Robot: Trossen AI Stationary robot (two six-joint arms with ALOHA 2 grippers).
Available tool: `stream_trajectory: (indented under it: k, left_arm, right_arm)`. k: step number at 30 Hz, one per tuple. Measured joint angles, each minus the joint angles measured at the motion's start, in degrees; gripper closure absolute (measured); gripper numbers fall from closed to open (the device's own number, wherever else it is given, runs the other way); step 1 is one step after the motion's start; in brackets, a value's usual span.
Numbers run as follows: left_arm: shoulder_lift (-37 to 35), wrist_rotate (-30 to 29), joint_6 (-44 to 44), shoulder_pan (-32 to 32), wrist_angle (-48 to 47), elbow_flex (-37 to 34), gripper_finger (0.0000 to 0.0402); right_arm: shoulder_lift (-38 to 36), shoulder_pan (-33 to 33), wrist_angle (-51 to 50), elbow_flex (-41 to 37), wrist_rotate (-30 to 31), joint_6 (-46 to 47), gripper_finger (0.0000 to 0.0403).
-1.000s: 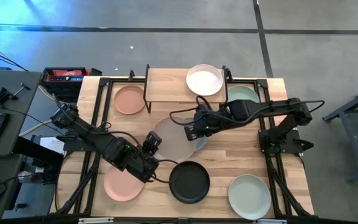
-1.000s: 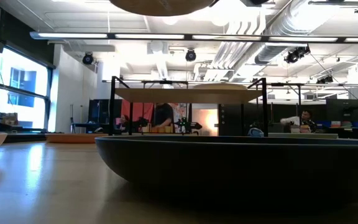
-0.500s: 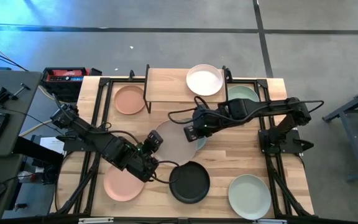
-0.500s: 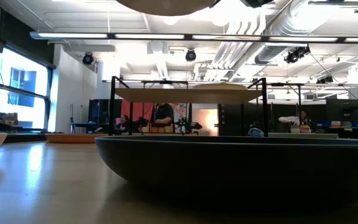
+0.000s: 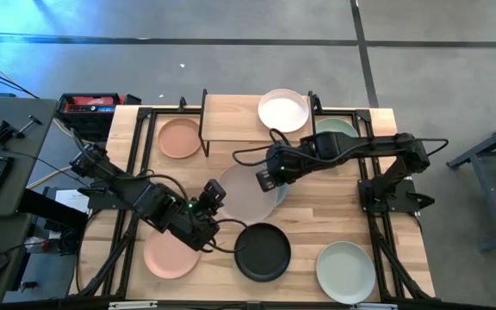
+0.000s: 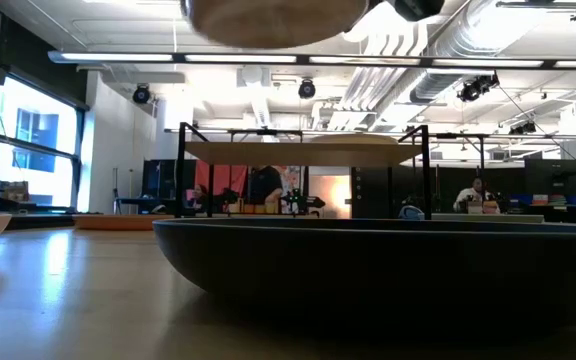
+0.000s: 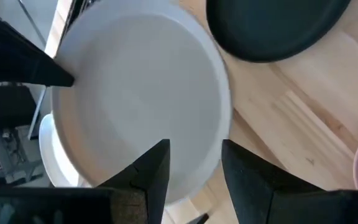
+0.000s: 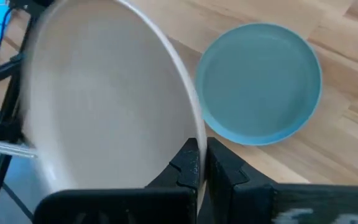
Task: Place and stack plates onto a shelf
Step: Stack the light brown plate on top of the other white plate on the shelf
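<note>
A pale grey plate (image 5: pixel 241 194) hangs in the air over the table's middle; its underside shows at the top of the low view (image 6: pixel 268 15). My right gripper (image 5: pixel 265 181) is shut on its right rim. My left gripper (image 5: pixel 214 195) is open at the plate's left rim; in the left wrist view its fingers (image 7: pixel 194 146) stand one over the plate's face (image 7: pixel 135 99) and one beyond the rim. The shelf (image 5: pixel 231 120) stands at the far edge with a white plate (image 5: pixel 283 110) on its right half. My right gripper pinches the grey plate's rim (image 8: pixel 194 127) on the plate's right side, one finger on the inner face and one on the outside. The fingers come from the table's right. The plate is lifted clear, above the height of the shelf top (image 6: pixel 298 150).
A grey-blue plate (image 8: pixel 260 93) lies on the table under the lifted plate's right side. A black plate (image 5: pixel 263 251), a peach plate (image 5: pixel 170 254) and a pale green plate (image 5: pixel 345 271) lie near the front edge. Another peach plate (image 5: pixel 180 138) and a green plate (image 5: pixel 336 129) flank the shelf.
The right gripper has barely moved the grey plate. In the low view the plate now shows lower and blurred. The left arm has risen slightly.
</note>
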Motion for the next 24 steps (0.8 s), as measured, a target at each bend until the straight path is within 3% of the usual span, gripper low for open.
stream_trajectory:
  k: [13,24]
  left_arm:
    - [0.00,0.05,-3.34,0.03,-0.38,-0.07,0.0268]
    - [0.00,0.04,-9.94,4.69,-0.38,-0.07,0.0268]
  right_arm:
    - [-0.04,-4.66,-2.72,-0.01,-0.94,-3.25,0.0403]
    - [-0.04,-13.87,-2.68,-0.01,-7.43,-15.75,0.0403]
